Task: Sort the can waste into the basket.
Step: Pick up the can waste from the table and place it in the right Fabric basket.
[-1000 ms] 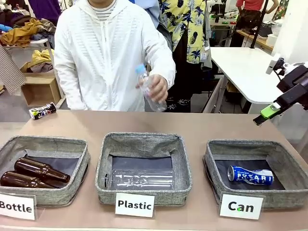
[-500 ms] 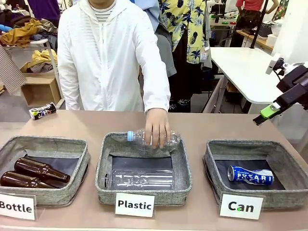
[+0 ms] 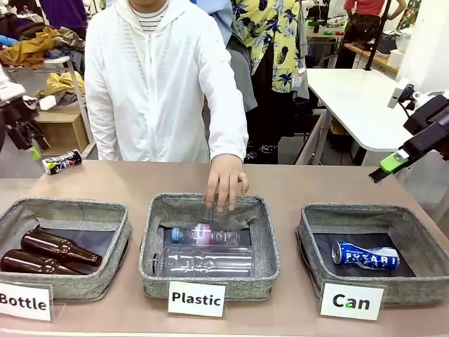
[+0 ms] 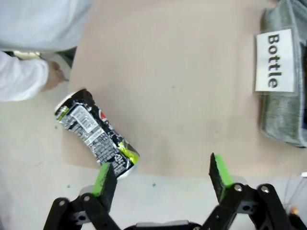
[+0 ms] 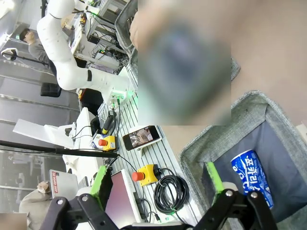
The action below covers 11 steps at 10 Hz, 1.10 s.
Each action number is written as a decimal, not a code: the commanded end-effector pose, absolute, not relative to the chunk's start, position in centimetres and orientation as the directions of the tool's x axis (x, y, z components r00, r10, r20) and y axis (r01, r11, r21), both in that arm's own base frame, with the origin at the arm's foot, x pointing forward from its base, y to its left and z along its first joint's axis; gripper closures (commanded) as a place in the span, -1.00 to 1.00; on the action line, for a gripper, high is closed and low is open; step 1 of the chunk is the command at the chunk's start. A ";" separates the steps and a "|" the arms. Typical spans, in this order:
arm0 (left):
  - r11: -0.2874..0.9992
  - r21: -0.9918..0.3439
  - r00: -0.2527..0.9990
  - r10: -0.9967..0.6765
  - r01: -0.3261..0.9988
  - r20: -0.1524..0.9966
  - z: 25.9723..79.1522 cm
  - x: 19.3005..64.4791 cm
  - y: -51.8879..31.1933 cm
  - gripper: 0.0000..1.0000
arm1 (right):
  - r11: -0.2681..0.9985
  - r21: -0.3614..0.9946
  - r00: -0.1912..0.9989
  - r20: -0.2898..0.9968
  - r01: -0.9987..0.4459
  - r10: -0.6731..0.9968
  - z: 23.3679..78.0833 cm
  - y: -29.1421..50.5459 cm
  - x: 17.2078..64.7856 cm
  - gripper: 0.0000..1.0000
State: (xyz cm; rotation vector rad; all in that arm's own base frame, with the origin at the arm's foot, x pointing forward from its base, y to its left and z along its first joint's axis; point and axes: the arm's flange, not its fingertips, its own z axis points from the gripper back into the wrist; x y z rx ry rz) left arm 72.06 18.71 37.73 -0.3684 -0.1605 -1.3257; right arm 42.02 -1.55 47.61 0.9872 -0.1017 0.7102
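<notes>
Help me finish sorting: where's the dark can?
Front view: the dark can lies at the table's far left edge, behind the Bottle basket, near the left pincer.

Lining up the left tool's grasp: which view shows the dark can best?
Left wrist view: the dark can lies on its side, large, print clear. Front view shows it small, far left on the table.

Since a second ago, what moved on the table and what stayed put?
The person's hand lowered the clear plastic bottle into the Plastic basket and let go. The left end effector came in, open, near the dark can. The dark can, the blue can in the Can basket, the brown bottles and the right end effector stayed put.
</notes>
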 end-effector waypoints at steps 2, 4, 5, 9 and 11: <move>0.310 -0.206 0.356 -0.901 0.928 0.248 37.1 76.6 18.1 -1.00 | 0.347 0.713 0.762 0.406 -0.609 0.504 47.4 -1.6 41.9 -1.00; 0.454 -0.192 0.489 -0.846 0.870 0.212 36.1 77.5 17.9 -1.00 | 0.347 0.713 0.762 0.406 -0.609 0.504 47.4 -1.6 41.9 -1.00; 0.463 -0.220 0.503 -0.843 0.858 0.188 35.6 77.5 17.7 -1.00 | 0.347 0.713 0.762 0.406 -0.609 0.504 47.4 -1.6 41.9 -1.00; 0.570 -0.025 0.565 -0.806 0.821 0.177 33.4 78.0 16.2 -1.00 | 0.347 0.713 0.762 0.406 -0.609 0.504 47.4 -1.6 41.9 -1.00; 0.573 -0.007 0.568 -0.811 0.819 0.140 32.2 78.2 15.4 -1.00 | 0.347 0.713 0.762 0.406 -0.609 0.504 47.4 -1.6 41.9 -1.00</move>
